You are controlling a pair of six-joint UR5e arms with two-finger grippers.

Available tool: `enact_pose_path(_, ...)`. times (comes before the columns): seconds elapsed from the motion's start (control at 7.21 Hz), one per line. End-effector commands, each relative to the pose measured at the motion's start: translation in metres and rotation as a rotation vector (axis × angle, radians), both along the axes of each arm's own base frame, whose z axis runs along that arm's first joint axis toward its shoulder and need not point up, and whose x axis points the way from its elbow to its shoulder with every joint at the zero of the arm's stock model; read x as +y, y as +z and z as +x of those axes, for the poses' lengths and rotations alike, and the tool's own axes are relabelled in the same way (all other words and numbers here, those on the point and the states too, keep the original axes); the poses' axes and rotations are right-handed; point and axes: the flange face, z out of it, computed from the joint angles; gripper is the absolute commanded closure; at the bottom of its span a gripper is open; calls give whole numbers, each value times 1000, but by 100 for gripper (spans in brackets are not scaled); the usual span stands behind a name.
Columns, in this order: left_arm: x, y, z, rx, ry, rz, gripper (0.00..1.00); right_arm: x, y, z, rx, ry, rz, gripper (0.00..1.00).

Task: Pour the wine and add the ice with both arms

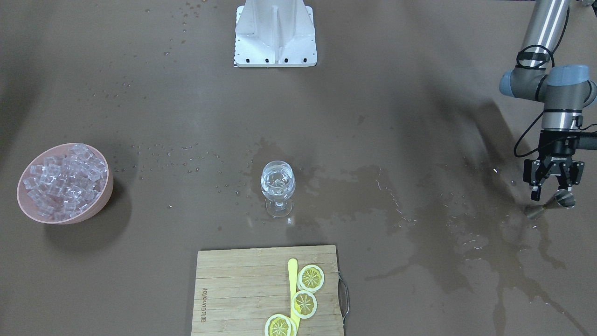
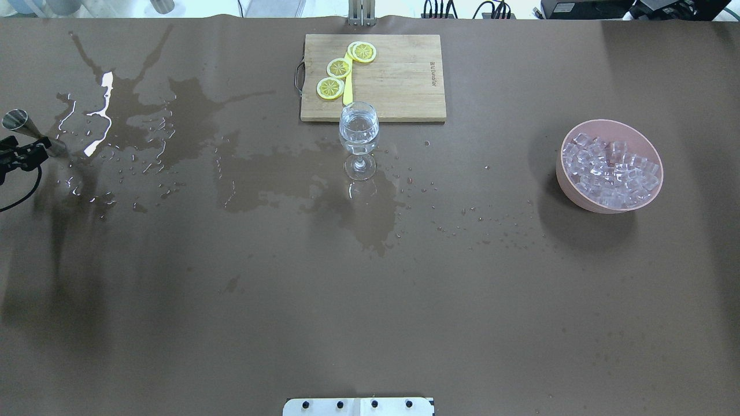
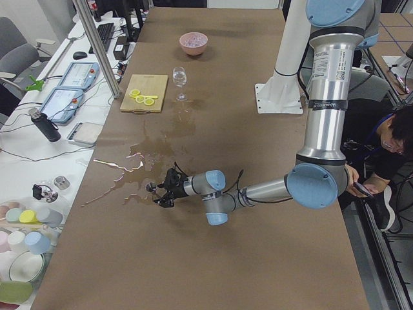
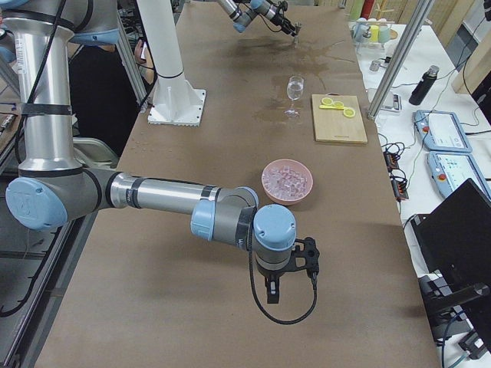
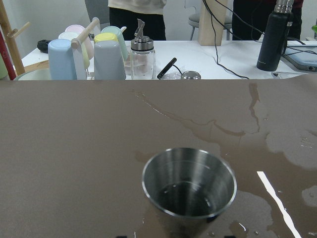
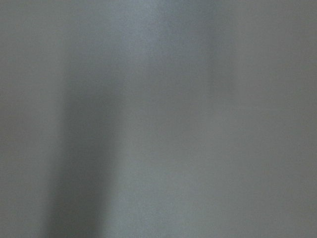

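Note:
A stemmed wine glass stands mid-table with clear wine in its bowl. The ice is heaped in a pink bowl. At the table's end a steel jigger stands upright in a wet patch, only drops inside it. My left gripper is open, level with the jigger, its fingers spread on either side. My right gripper hangs low over bare table on the near side of the bowl; I cannot tell its state. The right wrist view is blank grey.
A wooden board carries lemon slices and a yellow knife. Dark spill patches run from the jigger to the glass. A white bracket marks the robot's base. Cups and a bottle stand beyond the table's end.

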Motion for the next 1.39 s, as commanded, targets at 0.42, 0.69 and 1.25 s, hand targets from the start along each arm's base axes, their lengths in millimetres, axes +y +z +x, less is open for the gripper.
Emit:
enact_pose_path(0.42, 30, -6, -27, 19, 29, -6, 10, -13, -20, 7, 62, 57, -18, 0)
enact_pose_path(0.69, 25, -17, -27, 23, 18, -14, 3, -27, -25, -15, 61, 18, -16, 0)
enact_pose_path(1.25, 17, -46, -49, 37, 56, -113, 3, -84, -76, -75, 44, 22, -26, 0)
